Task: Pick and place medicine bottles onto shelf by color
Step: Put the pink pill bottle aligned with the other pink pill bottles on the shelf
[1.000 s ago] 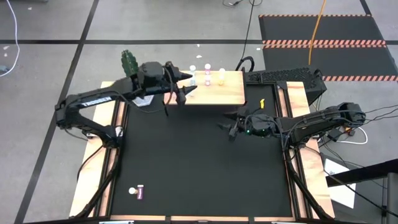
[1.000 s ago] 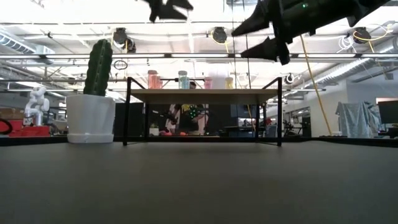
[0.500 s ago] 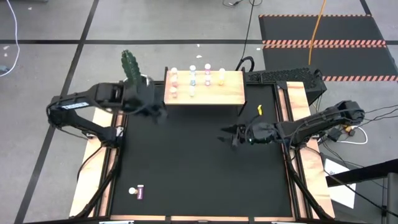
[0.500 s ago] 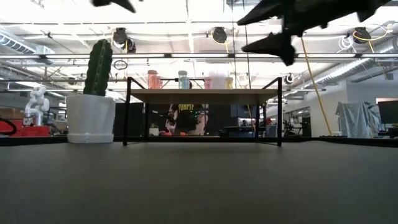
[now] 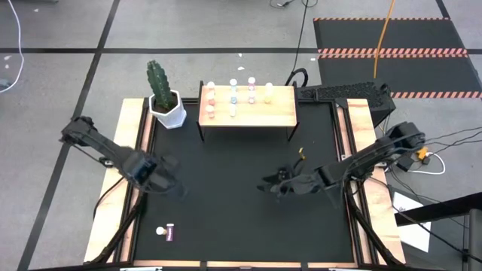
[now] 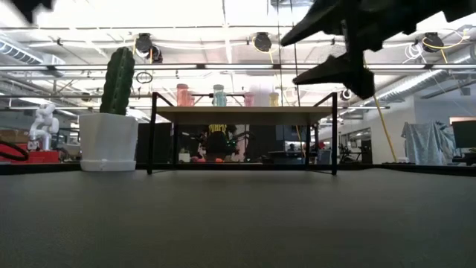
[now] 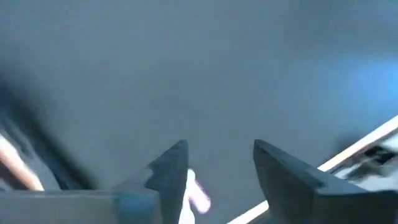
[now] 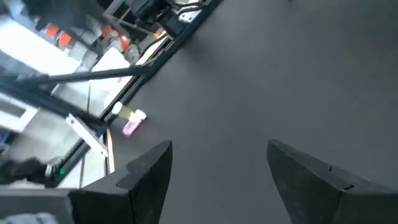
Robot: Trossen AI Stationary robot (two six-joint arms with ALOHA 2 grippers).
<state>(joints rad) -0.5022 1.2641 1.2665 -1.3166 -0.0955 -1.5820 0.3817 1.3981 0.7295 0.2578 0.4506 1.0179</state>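
On the black worktop point(image 5: 226, 218) two bottles are left, a white-capped yellowish one and beside it a purple one, lying on its side near the front left corner, white cap toward the shelf, so its long axis runs front to back. Your left gripper point(image 5: 167, 179) hovers just behind it, toward the shelf point(image 5: 275, 113), and is clearly the nearer one; its jaws are spread and empty, and in the left wrist view the purple bottle point(image 7: 198, 194) shows between them. The right gripper point(image 5: 273, 184) is well apart from the bottle, over the middle right, jaws also spread and empty. The other medicine bottles point(image 5: 232, 95) stand on the shelf. I think you should bring the left gripper forward and down, jaws across the bottle's length.
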